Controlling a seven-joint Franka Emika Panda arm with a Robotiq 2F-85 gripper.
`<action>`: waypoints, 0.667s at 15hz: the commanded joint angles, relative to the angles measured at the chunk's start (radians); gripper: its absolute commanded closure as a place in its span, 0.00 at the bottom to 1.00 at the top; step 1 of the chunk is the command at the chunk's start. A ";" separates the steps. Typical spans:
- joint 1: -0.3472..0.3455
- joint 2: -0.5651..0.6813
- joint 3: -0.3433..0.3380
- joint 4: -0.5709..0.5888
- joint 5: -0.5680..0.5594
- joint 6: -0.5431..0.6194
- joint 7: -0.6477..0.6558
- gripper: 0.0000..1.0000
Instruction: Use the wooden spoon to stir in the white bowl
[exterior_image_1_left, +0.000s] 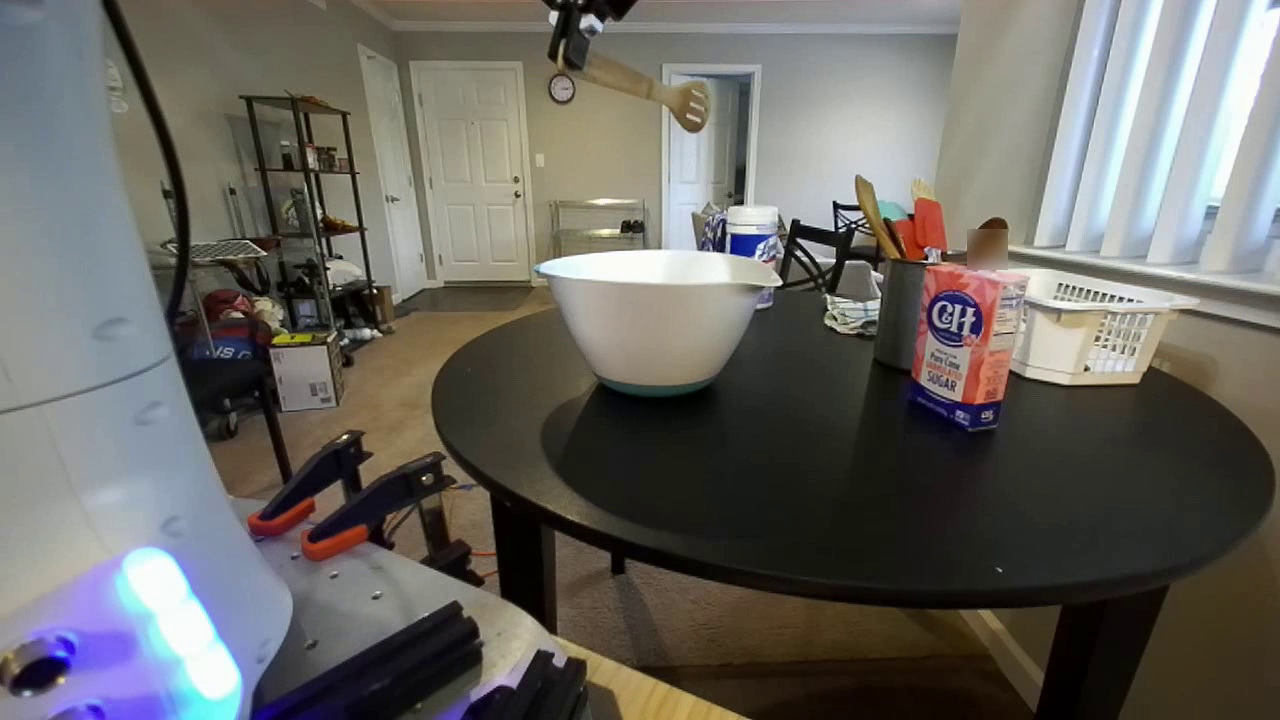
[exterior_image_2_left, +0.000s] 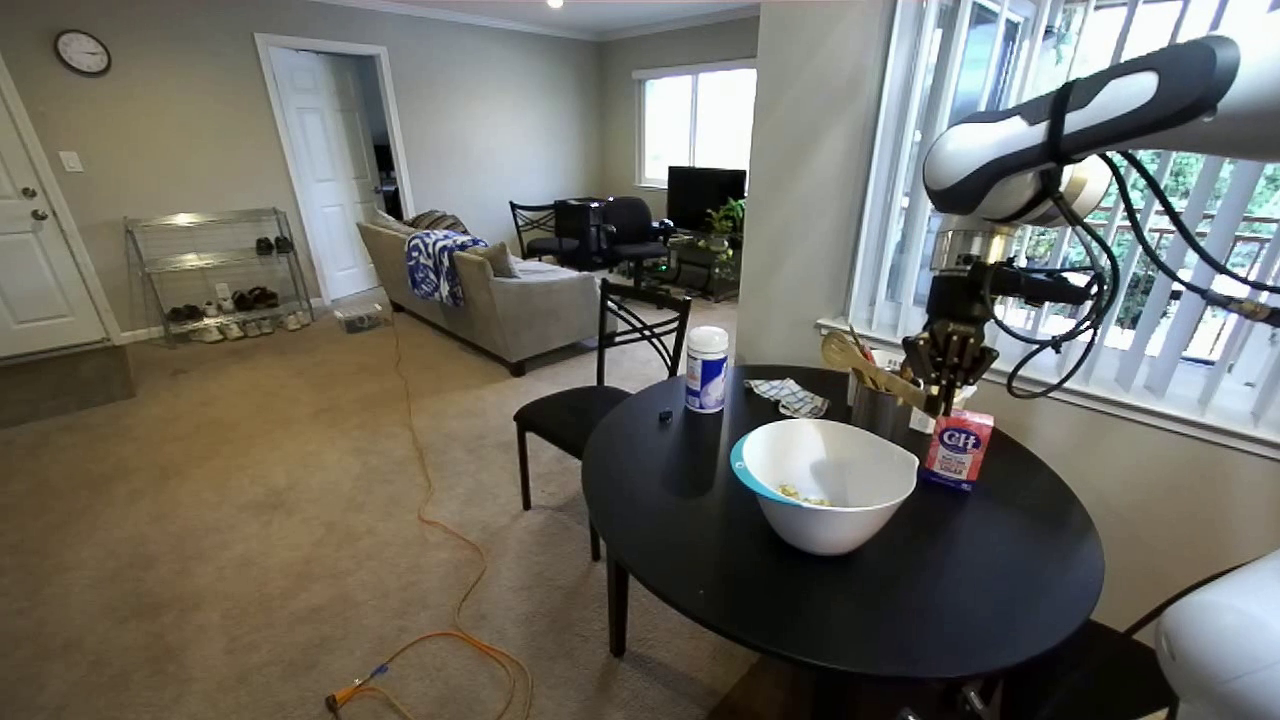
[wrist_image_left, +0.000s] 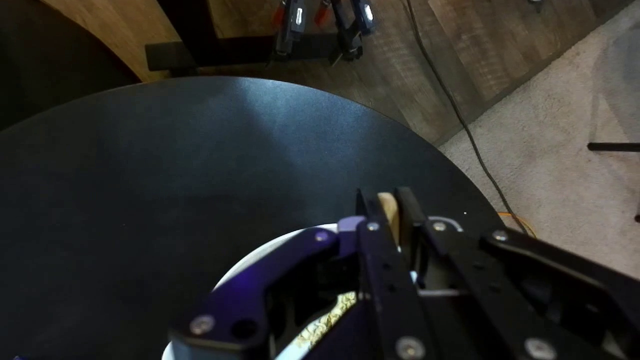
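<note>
Nearest the wrist camera, the gripper has its fingers closed against a strip of wood: it is pinching the wooden spoon by the handle, well back from the slotted head. The white bowl stands upright on the dark surface, with yellowish bits in it. The spoon is held in the air, higher than the bowl and well apart from it.

The move turns on the spoon's long axis against the bowl's opening. The spoon sticks out sideways from the gripper, closer to level than upright; in an exterior view its head reaches right and dips a little. In an exterior view the gripper shows above and to the right of the bowl, so the bowl may not lie straight beneath it.

Stirring, I judge, has not begun. The head probably needs tipping downward, then lowering inside the rim; brought down at this slant, the spoon could catch the rim before reaching the bits.
</note>
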 joint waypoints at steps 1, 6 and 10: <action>-0.006 -0.008 0.000 -0.013 0.004 0.024 0.022 0.56; -0.004 -0.012 -0.002 -0.016 0.013 0.022 0.029 0.25; -0.001 0.001 -0.005 -0.001 0.014 0.003 0.004 0.25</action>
